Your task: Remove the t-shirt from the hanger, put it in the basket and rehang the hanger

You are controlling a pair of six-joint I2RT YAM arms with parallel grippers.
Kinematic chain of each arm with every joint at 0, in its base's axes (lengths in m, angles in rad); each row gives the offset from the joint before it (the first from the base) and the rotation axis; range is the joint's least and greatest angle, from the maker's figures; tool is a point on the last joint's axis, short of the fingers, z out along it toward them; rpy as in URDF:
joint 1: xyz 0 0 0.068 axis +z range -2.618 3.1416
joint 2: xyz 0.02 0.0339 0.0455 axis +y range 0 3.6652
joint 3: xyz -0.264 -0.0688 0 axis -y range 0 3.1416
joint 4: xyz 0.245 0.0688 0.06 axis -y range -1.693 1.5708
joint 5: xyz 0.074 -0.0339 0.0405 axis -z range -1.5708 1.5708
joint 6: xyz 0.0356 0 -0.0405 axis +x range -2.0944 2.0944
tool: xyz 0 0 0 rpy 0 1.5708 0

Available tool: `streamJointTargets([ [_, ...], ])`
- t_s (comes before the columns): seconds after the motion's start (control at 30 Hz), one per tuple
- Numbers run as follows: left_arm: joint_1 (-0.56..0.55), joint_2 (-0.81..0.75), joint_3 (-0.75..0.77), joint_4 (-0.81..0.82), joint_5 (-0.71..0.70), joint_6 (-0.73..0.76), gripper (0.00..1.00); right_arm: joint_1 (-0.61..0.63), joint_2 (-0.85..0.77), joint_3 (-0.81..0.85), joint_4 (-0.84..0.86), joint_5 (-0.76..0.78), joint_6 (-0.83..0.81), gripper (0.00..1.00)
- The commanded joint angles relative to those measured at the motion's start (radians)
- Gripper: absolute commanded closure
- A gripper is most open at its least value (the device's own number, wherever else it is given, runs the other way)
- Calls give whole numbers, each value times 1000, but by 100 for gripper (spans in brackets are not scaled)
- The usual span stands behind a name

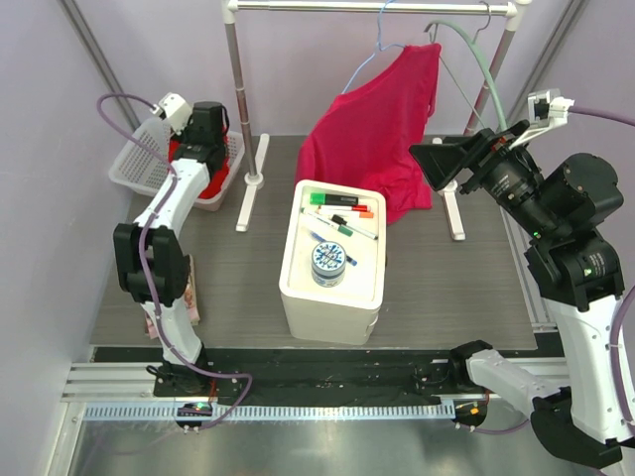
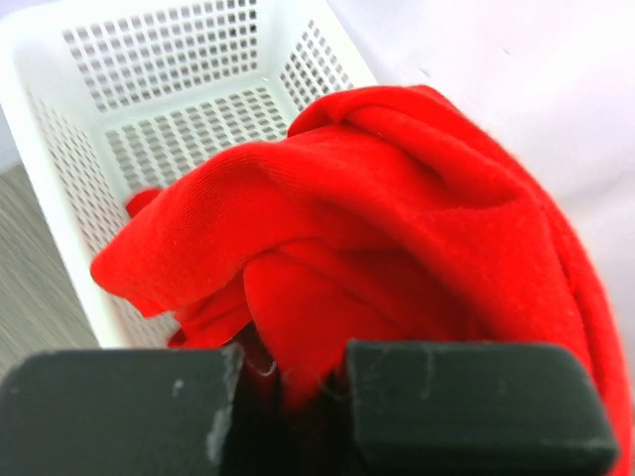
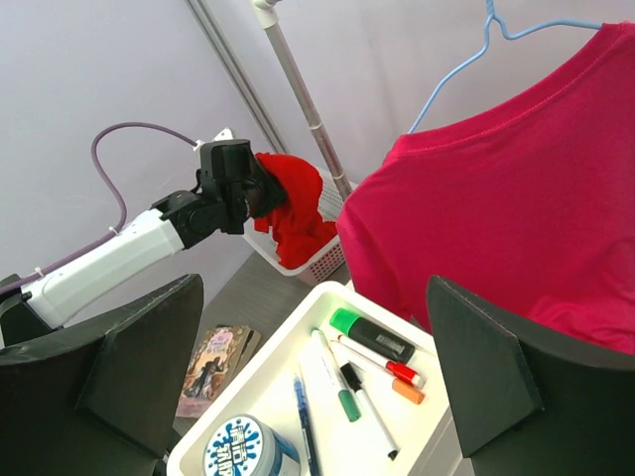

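Observation:
A crimson t-shirt [image 1: 372,139] hangs on a light blue hanger [image 1: 382,35] from the rail at the back; it also fills the right of the right wrist view [image 3: 516,228]. My right gripper [image 1: 429,164] is open and empty, just right of the shirt's lower edge, not touching it. My left gripper [image 1: 189,149] is at the far left over a white basket [image 1: 139,169]. It is shut on a bright red cloth [image 2: 397,218] that bunches up above the basket [image 2: 179,89].
A white box [image 1: 332,297] with markers, pens and a round tin stands mid-table below the shirt. The rail's posts [image 1: 248,119] stand on either side. A grey-green hanger [image 1: 476,50] hangs at the right. A book [image 3: 213,367] lies at the left.

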Motion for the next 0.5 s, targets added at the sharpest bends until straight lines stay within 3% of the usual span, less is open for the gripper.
streamJointTargets([
  [0.0, -20, -31, -9, 9, -148, -145, 100, 16, -21, -1, 25, 23, -24, 0],
  [0.27, 62, 52, -8, -74, -18, -399, 100, 45, -30, 2, 11, 65, -61, 0],
  [0.33, 105, 73, -5, -68, 68, -462, 100, 57, -33, 3, 10, 75, -65, 1],
  [0.47, 174, 165, 127, -198, 165, -528, 100, 69, -32, 2, 8, 88, -75, 0],
])
